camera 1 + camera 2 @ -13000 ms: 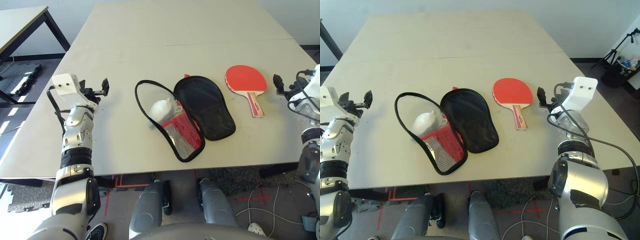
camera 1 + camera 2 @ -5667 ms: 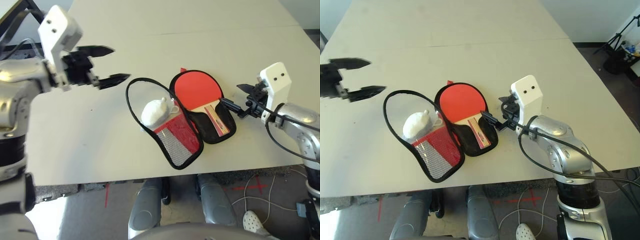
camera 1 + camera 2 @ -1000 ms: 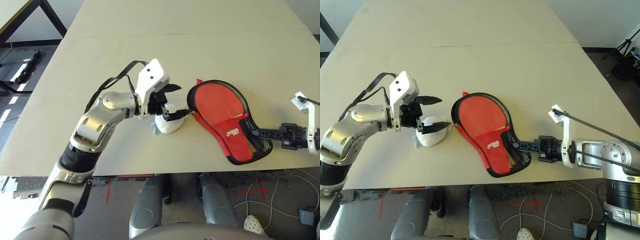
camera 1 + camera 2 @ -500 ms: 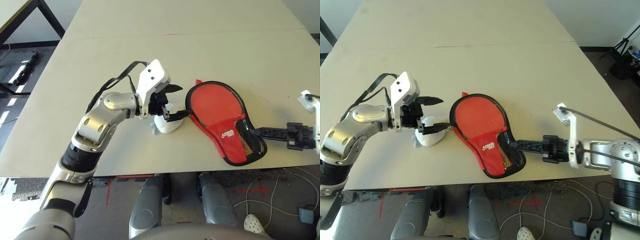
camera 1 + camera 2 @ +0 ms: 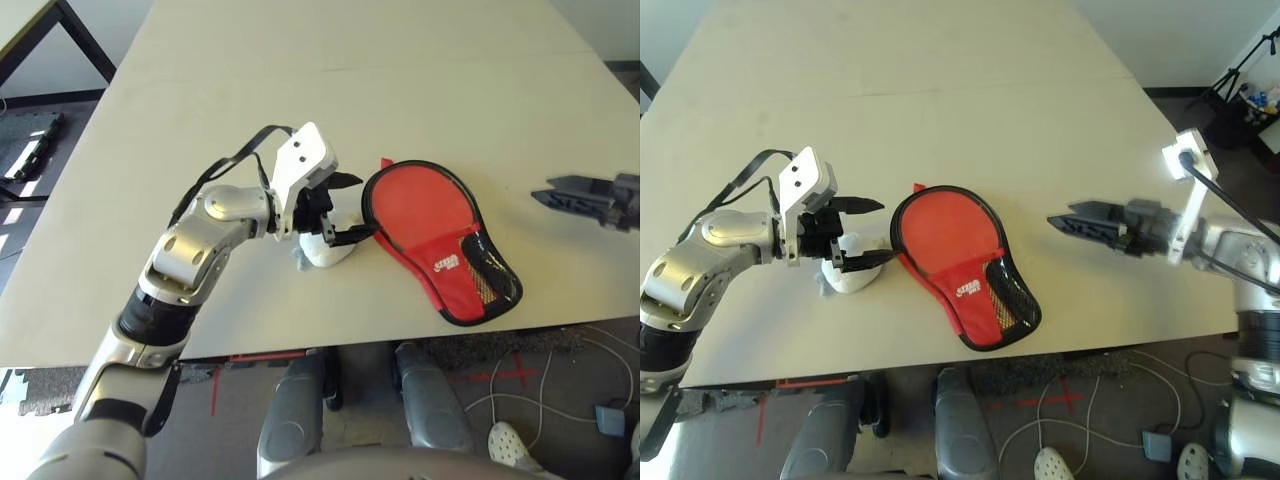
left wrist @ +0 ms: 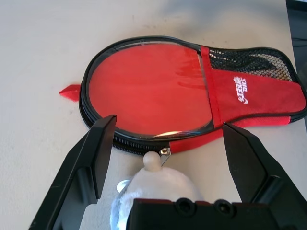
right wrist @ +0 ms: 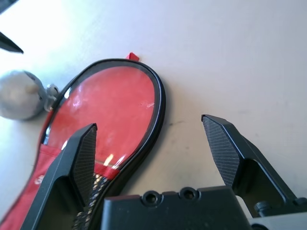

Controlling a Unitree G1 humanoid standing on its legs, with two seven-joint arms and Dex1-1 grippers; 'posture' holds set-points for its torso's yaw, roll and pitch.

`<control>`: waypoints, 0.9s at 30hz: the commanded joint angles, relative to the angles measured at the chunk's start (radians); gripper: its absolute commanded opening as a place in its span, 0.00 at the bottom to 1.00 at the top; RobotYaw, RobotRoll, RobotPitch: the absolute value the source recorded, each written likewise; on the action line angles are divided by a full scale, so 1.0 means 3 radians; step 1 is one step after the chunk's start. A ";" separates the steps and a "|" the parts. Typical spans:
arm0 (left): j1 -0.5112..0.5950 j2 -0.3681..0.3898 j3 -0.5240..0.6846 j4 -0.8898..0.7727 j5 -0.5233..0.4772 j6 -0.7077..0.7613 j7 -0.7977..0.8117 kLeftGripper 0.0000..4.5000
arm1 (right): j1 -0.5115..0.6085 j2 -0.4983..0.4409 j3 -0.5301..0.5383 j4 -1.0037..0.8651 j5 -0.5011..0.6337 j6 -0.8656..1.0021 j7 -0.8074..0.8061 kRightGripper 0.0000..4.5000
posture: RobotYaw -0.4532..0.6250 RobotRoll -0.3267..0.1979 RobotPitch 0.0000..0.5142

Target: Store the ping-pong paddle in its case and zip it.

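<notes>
1. Left gripper [image 5: 862, 232] hangs wide open and empty over the whitish lump [image 5: 848, 272], just beside the case's zip pull [image 6: 164, 152].
2. Right gripper [image 5: 1065, 220], also wide open and empty, hovers well apart.
3. Closed case [image 5: 958, 260] lies between them, its long axis running toward the table's [image 5: 940, 90] near edge; paddle inside, visible through the clear window.

Through the left wrist camera you see the case [image 6: 158, 91] lying closed and flat on the table [image 6: 43, 43], its round red face at twelve o'clock from the left gripper [image 6: 168, 143], whose two black fingers [image 6: 98, 151] stand wide apart. The mesh pocket [image 6: 249, 60] and white logo [image 6: 240, 88] sit toward two o'clock. A whitish lump [image 6: 153, 184] sits between the fingers, touching the zip edging.
</notes>
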 commanded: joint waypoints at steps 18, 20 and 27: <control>0.0118 0.0146 0.0042 -0.0154 -0.0016 0.0199 0.0029 1.00 | -0.0409 0.0674 0.0775 0.0883 -0.1057 -0.1435 0.0779 1.00 | 0.38 0.62 0.47; 0.0119 0.0155 0.0052 -0.0162 -0.0017 0.0215 0.0038 1.00 | -0.0382 0.0708 0.0806 0.0994 -0.1157 -0.1562 0.0740 1.00 | 0.38 0.62 0.47; 0.0119 0.0185 0.0077 -0.0188 -0.0013 0.0282 0.0066 1.00 | -0.0365 0.0787 0.0828 0.1218 -0.1320 -0.1838 0.0674 1.00 | 0.39 0.62 0.47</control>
